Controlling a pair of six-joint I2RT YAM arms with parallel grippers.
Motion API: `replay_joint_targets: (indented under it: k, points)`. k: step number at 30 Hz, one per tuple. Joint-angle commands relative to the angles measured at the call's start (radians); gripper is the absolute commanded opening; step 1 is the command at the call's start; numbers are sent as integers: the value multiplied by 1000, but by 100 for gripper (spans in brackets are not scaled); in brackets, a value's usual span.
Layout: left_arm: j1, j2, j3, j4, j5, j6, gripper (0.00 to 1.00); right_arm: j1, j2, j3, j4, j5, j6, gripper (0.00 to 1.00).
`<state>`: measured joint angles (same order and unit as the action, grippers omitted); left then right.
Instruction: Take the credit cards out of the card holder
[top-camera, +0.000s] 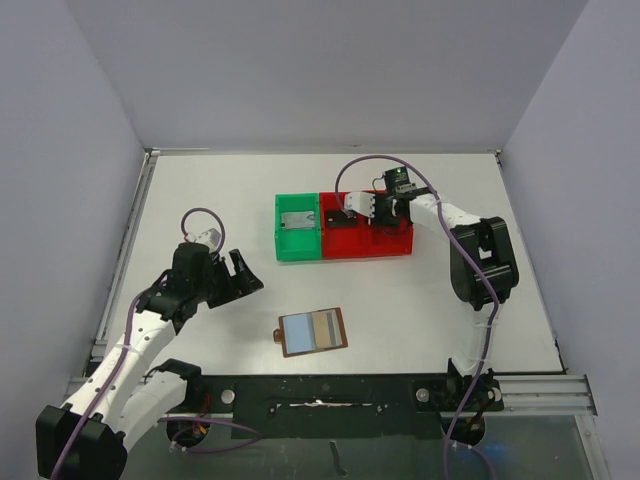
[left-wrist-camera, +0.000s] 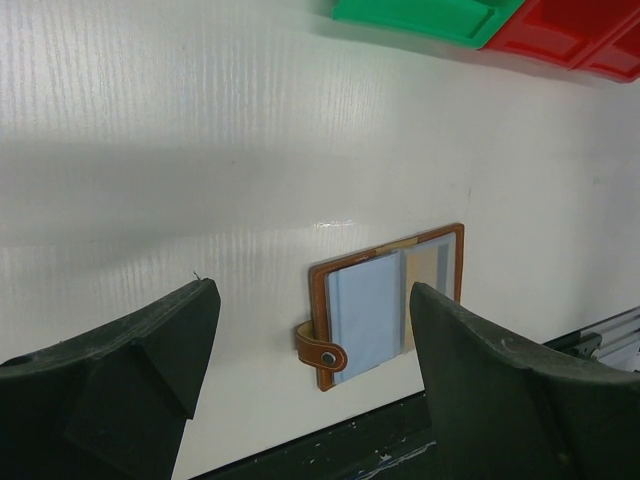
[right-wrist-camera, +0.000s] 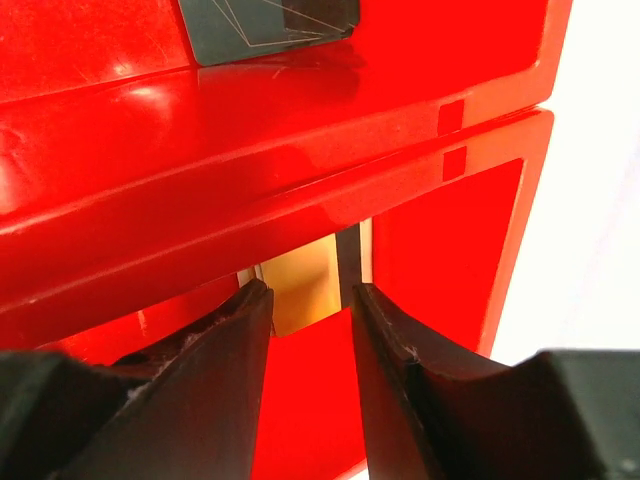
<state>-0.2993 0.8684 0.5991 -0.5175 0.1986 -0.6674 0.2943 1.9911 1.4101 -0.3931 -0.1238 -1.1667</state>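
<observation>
The card holder (top-camera: 313, 331) lies open on the table near the front edge, brown edged with pale blue-grey pockets; a tan strip shows in its right half. In the left wrist view the card holder (left-wrist-camera: 385, 300) lies below and ahead of the fingers. My left gripper (top-camera: 240, 275) (left-wrist-camera: 315, 292) is open and empty, up and left of the holder. My right gripper (top-camera: 352, 212) (right-wrist-camera: 308, 292) is low over the red bin (top-camera: 392, 243), its jaws a little apart. A gold-yellow credit card (right-wrist-camera: 300, 285) lies in the bin just past the fingertips, not gripped.
A green bin (top-camera: 297, 255) joins the red bin's left side and holds a grey card (top-camera: 296, 221). A dark card (right-wrist-camera: 270, 25) lies in another red compartment. The bins also show in the left wrist view (left-wrist-camera: 420, 15). A black rail (top-camera: 330, 395) runs along the front edge.
</observation>
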Motion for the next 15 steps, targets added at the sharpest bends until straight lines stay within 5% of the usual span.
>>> replay_joint_targets:
  k: [1,8,15]
  points:
    - [6,-10,12,68,35,19,77,0,0,45,8,-12,11,38]
    - [6,-15,9,75,56,13,77,-12,-59,59,46,-48,92,39]
    - [6,-37,-1,76,90,-40,77,11,-271,-92,313,49,328,47]
